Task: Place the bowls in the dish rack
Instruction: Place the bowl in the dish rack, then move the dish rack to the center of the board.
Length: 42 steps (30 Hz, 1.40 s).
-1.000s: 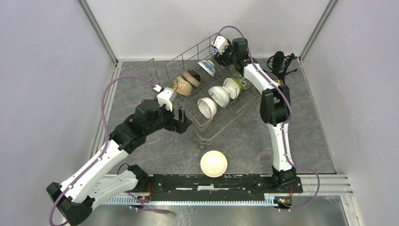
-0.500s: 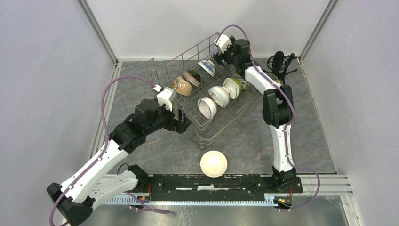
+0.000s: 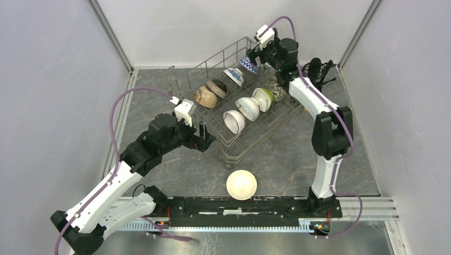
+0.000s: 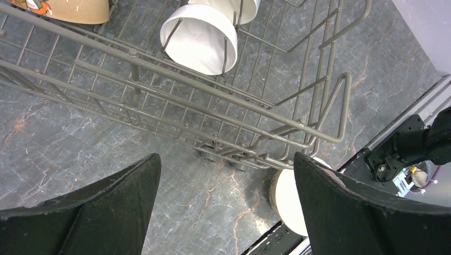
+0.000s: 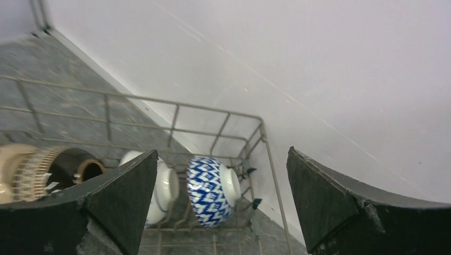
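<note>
My right arm (image 3: 310, 95) has lifted up and back from the dish rack (image 3: 234, 147). The right jaws hang spread and empty above the zigzag bowl (image 5: 210, 191), which now sits in the rack's far corner. The left jaws gape empty by the rack's near end. The counter (image 3: 276, 159) is grey and marbled, with pale walls (image 3: 48, 79) around it. Two rows of bowls (image 3: 234, 121) stand in the rack, and one white bowl (image 3: 241, 184) lies on the counter outside it.

Blue zigzag bowl (image 5: 211, 191) on edge in dish rack (image 5: 220, 112) corner, white bowl (image 5: 168, 189) beside it, jaws apart
</note>
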Motion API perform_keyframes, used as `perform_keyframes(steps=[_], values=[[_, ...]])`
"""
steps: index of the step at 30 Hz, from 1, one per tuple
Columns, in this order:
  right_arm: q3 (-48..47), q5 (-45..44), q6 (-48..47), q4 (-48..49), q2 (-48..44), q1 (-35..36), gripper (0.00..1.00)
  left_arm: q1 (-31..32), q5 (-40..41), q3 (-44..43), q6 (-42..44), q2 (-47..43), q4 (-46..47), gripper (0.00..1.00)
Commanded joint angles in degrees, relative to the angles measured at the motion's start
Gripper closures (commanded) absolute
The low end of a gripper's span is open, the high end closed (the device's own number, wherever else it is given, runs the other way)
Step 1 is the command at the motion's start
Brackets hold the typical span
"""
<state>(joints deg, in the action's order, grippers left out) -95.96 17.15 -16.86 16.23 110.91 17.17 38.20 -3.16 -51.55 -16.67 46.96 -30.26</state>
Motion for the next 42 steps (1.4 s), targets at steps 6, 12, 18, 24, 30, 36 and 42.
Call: perform_keyframes(steps=[6,12,18,24,30,36,42], values=[[13.65,3.57,7.47,1.03,-18.2,3.2,0.13,-0.39,0.87,0.53,-1.62,-2.36,0.28,0.0],[28.47,2.73,10.42,-0.34,-32.31,7.31,0.21,-0.4,2.45,0.6,-4.84,-3.99,2.88,0.0],[41.29,-1.49,14.09,-4.98,-46.49,11.47,0.26,-0.38,6.36,-1.45,-11.76,-2.06,4.24,0.0],[47.61,-4.84,18.83,-12.31,-56.98,11.69,0.28,-0.41,10.05,-5.55,-16.73,3.68,3.05,0.0],[46.32,-12.11,20.55,-23.78,-62.46,11.73,0.3,-0.5,10.19,-7.33,-19.99,7.31,5.41,0.0],[43.08,-24.6,21.44,-34.04,-62.65,11.72,0.3,-0.45,10.23,-8.79,-20.72,9.99,5.97,0.14],[43.53,-26.59,21.6,-35.37,-64.18,11.73,0.3,-0.46,10.1,-10.24,-20.43,12.74,4.87,0.26]])
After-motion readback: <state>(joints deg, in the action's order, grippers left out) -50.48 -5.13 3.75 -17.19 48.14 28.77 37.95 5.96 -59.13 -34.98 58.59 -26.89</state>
